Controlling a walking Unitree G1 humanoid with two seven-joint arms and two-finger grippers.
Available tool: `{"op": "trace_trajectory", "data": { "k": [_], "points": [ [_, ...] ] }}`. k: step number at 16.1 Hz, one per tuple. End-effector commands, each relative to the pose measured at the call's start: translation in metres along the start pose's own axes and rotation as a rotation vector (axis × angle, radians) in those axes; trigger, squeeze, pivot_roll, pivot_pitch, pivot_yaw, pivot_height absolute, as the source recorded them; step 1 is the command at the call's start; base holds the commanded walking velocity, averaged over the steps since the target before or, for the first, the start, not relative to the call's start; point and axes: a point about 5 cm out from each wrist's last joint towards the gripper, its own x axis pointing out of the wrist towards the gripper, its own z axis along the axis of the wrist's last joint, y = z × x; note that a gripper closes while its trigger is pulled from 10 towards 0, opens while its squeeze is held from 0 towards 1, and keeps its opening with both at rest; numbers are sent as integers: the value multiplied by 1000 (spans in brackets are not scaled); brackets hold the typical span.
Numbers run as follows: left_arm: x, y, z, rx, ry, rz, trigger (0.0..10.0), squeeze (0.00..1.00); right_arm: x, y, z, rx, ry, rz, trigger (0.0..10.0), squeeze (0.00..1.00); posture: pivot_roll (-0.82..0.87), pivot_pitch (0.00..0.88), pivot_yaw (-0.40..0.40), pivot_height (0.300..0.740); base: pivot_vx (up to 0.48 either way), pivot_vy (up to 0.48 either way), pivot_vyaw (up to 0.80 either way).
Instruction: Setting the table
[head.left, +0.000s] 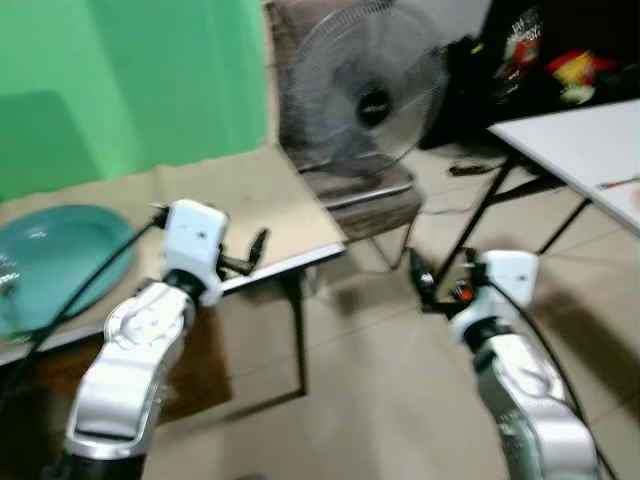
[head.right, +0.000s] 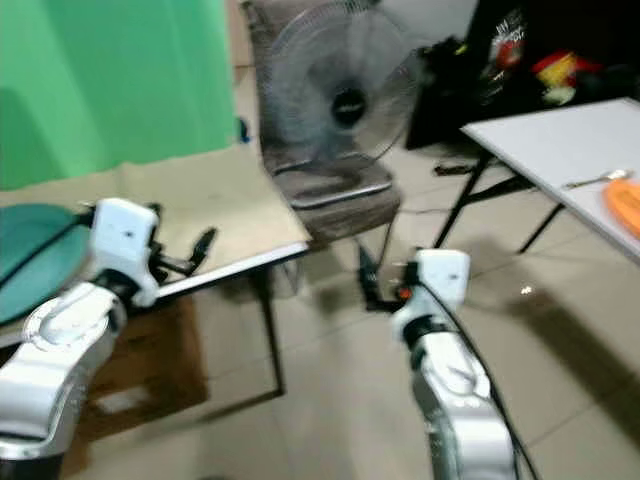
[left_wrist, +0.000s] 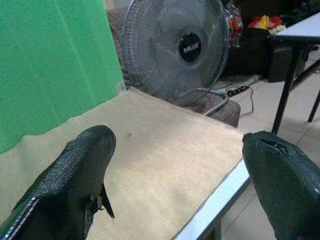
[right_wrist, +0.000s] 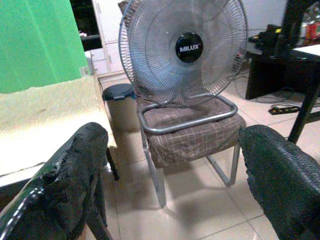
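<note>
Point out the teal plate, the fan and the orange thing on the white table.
teal plate (head.left: 60, 262), left eye view, on its inner surface.
fan (right_wrist: 189, 47), right wrist view, on its dark centre hub.
orange thing (head.right: 624, 204), right eye view, on its visible part at the picture's edge.

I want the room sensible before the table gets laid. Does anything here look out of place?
Yes: a fan stands on the seat of a chair just past the end of the cloth-covered table, an odd perch. A teal plate lies flat on that table. Nothing looks spilled or broken.
</note>
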Motion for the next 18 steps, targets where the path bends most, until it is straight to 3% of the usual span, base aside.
{"op": "trace_trajectory", "data": {
  "k": [1,11,18],
  "points": [
    [0,3,2,10,-2,3,10000,0,1,4,2,10,-11,7,10000,1000,53,0,-16,740,0,311,0],
    [2,5,5,32,-13,21,10000,0,5,6,3,-8,-10,32,10000,1000,61,0,-24,740,0,249,80],
    [4,10,6,31,-18,47,10000,0,10,5,5,-18,-13,38,10000,1000,63,0,-27,740,0,-468,800]
  ]
}}
